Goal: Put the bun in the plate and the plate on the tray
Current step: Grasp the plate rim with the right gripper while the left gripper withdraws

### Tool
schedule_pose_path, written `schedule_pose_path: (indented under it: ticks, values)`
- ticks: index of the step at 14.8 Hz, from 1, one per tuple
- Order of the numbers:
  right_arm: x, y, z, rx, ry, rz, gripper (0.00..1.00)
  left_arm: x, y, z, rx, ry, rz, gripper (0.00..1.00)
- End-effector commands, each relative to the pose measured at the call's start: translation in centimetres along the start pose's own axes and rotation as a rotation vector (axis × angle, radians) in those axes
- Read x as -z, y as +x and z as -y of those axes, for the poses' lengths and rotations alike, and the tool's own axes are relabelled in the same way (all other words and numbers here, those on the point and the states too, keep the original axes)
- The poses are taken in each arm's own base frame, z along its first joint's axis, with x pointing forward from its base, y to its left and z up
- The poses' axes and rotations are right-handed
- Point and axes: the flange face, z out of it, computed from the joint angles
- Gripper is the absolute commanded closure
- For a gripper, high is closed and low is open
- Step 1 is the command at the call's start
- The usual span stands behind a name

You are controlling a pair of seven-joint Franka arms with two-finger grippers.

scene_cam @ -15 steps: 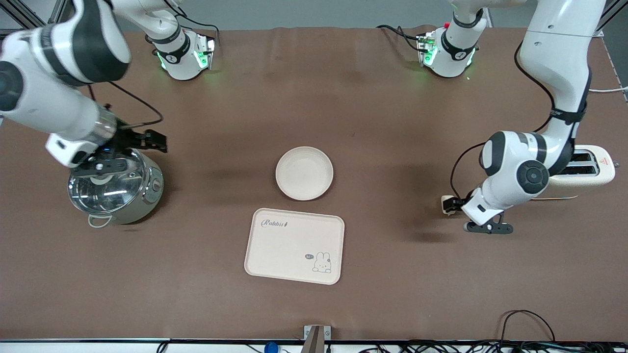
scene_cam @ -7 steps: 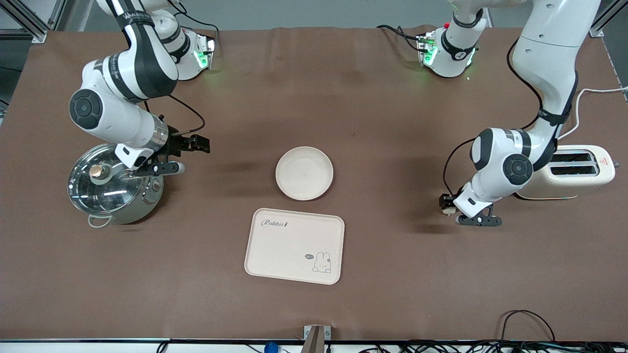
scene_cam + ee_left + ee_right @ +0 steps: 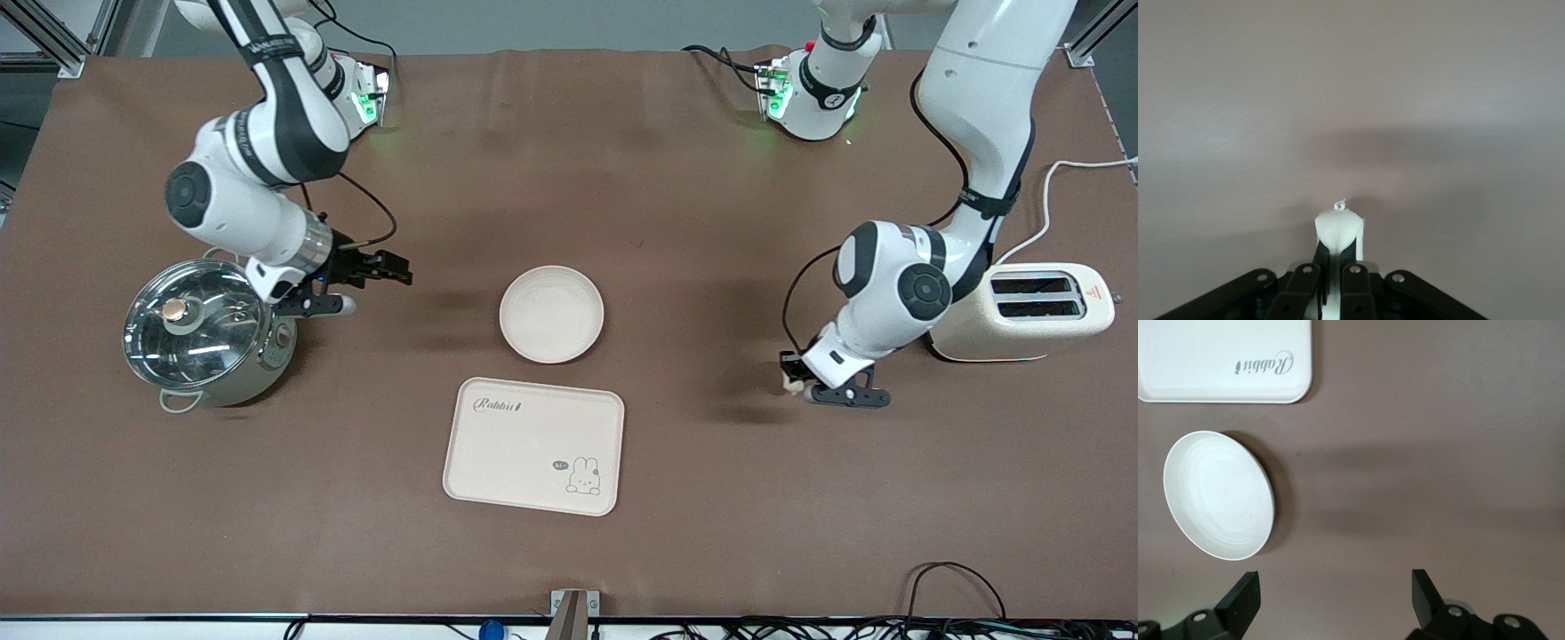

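In the front view, the plate [image 3: 551, 314] lies alone on the brown table cloth [image 3: 622, 204], near the middle, and I take it as the landmark. The tray [image 3: 533, 458] lies nearer to the camera than the plate, just beside it but not touching, with a narrow strip of cloth between the two rims. Toward the left arm's end from the plate, the left gripper [image 3: 793, 377] hangs over bare cloth, its jaws clenched on the bun [image 3: 788, 383]; a wide stretch of bare cloth lies between it and the plate's rim. A toaster [image 3: 1031, 320] stands still more toward that end. Toward the right arm's end from the plate, the right gripper [image 3: 369, 283] hangs over the cloth with its jaws released and holding nothing, and a steel pot [image 3: 209, 336] with a glass lid stands just beside it. The cloth farther from the camera than the plate is also bare, up to the bases. In the left wrist view, the bun [image 3: 1338, 233] sits pinched between the black fingers [image 3: 1355, 280], over plain cloth only. In the right wrist view, the two fingers [image 3: 1245, 600] stand wide apart, and the plate [image 3: 1218, 495] and one corner of the tray [image 3: 1225, 360] with the word "Rabbit" show under them, a small gap between the two.
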Motion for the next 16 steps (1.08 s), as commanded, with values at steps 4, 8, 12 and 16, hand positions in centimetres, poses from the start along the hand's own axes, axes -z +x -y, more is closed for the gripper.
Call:
schedule_pose_path:
  ticks: [4, 8, 12, 16]
  values:
    - [-6.1, -2.9, 2.7, -0.063, 0.064, -0.031, 0.0, 0.7, -1.7, -20.0, 0.19, -0.051, 0.047, 0.94]
    - [-10.8, -3.6, 4.4, -0.12, 0.082, -0.059, 0.0, -2.7, -4.2, -29.4, 0.336, -0.073, 0.09, 0.94]
    - [-14.8, -2.9, 6.0, -0.155, 0.078, -0.11, 0.0, -6.0, -6.9, -35.2, 0.438, -0.075, 0.128, 0.77]
    - [-17.2, -2.5, 8.2, -0.17, 0.097, -0.114, 0.03, -5.2, -6.4, -35.1, 0.465, -0.076, 0.115, 0.0]
